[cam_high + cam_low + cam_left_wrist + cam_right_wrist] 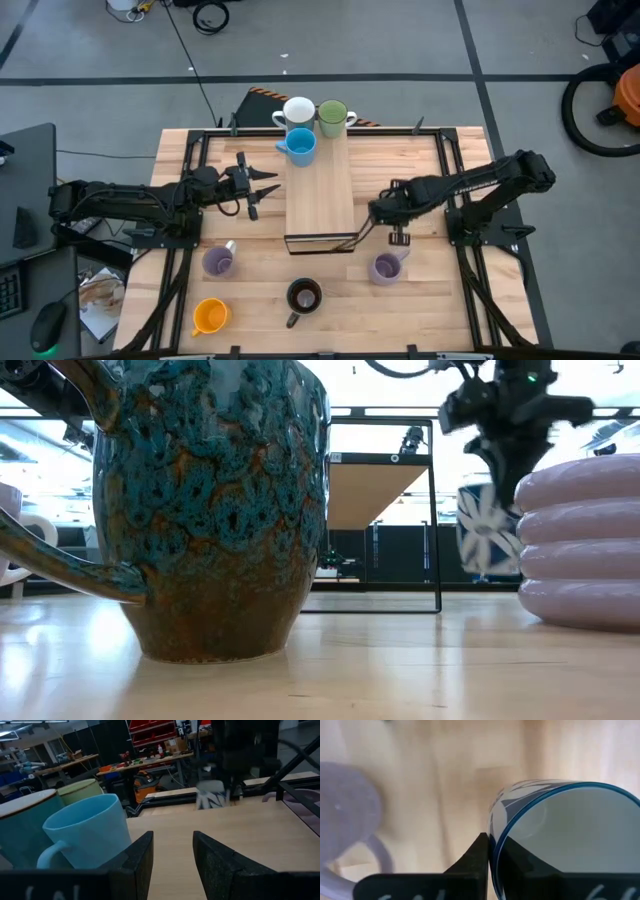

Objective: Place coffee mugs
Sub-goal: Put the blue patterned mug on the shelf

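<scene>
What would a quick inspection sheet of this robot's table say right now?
Surface: light wooden table with a raised long board in the middle.
Job's things: white mug, green mug and light blue mug on the board's far end; two lilac mugs, a dark mug and an orange mug on the table; patterned mug held.
Clutter: nothing seen.
Grippers: left gripper beside the board, jaws open, empty; right gripper, jaws shut on the patterned mug's rim.
Cables: black cable on the floor.
Surroundings: grey floor, side desk.
</scene>
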Motion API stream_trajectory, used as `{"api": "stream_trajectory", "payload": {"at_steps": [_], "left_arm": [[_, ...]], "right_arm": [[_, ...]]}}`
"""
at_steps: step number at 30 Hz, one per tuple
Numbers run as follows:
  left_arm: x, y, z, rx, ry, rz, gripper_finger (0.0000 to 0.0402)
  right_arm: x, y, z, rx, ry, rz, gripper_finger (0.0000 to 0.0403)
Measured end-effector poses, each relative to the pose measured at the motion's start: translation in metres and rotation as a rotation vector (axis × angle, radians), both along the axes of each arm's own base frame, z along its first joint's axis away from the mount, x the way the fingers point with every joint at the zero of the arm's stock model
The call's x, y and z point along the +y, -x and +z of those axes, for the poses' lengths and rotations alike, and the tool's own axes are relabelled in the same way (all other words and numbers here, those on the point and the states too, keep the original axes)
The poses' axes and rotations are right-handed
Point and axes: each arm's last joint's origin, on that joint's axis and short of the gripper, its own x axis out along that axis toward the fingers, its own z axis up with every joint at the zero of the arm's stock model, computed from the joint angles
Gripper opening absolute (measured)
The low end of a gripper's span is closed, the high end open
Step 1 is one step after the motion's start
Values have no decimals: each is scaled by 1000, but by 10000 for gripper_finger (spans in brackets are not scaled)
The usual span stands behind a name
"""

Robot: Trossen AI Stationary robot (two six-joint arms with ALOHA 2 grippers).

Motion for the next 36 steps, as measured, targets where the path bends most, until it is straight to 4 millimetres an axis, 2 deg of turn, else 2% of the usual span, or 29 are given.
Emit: {"api": "stream_trajectory", "payload": {"at_steps": [6, 16, 20, 28, 36], "left_arm": [[0, 0, -1, -1, 32, 1, 144], [0, 0, -2, 10, 42, 2, 144], [0, 0, -2, 9, 42, 1, 144], [0, 0, -3, 13, 67, 0, 144], [0, 0, -4, 21, 89, 2, 144]], "right_arm": [[-29, -12, 45, -64, 125, 76, 36], [-78, -26, 101, -204, 184, 138, 36], [-89, -41, 108, -207, 181, 182, 37], [-104, -86, 121, -251, 135, 298, 37], [-125, -110, 117, -225, 118, 299, 38]]}}
